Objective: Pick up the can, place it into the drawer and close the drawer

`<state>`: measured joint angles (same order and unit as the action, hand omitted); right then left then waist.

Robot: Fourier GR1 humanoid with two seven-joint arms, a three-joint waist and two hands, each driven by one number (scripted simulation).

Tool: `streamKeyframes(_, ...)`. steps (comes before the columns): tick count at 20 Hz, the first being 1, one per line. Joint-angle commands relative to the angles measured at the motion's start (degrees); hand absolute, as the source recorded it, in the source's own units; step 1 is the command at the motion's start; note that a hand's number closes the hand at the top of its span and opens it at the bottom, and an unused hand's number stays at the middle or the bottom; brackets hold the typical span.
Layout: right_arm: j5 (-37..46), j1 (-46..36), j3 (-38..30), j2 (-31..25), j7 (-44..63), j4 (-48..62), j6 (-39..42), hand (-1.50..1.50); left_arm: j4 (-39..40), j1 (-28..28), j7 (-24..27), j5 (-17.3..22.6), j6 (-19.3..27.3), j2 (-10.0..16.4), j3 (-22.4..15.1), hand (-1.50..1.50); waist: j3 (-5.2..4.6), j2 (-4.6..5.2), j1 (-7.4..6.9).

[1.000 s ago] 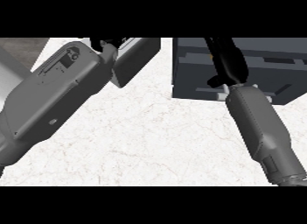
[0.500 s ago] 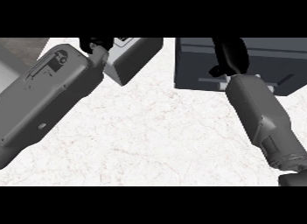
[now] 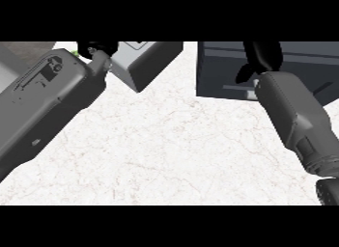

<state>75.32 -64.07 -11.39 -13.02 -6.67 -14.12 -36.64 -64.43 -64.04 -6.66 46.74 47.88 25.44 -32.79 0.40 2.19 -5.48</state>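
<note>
Hovering at the dark grey box-shaped drawer unit [image 3: 222, 67] on the white marbled counter [image 3: 172, 144], the robot's black right hand [image 3: 261, 55] appears to have pushed the drawer shut, its grasp, like the left hand's [image 3: 98, 48], unreadable, the can nowhere visible.

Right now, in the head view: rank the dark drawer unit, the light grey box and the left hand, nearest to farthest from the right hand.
1. The dark drawer unit, upper right: the right hand lies over its front.
2. The light grey box, top centre, left of the drawer unit.
3. The left hand, top left, just beyond the box's far side.
</note>
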Motion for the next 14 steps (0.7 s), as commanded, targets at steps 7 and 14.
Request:
streamKeyframes(7, -5.0, -7.3, -4.7, 0.1, -6.0, 2.8, 5.5, -1.5, -3.8, 1.1, -1.3, -0.7, 0.5, 0.0, 0.2, -1.5, -0.17, -0.17, -1.19)
streamKeyframes(14, -21.3, -7.0, -19.9, 2.7, -13.6, 2.3, 11.5, -1.5, -4.4, 1.2, -3.0, -1.1, 0.5, 1.7, -0.1, -1.5, 0.16, -0.33, -1.36)
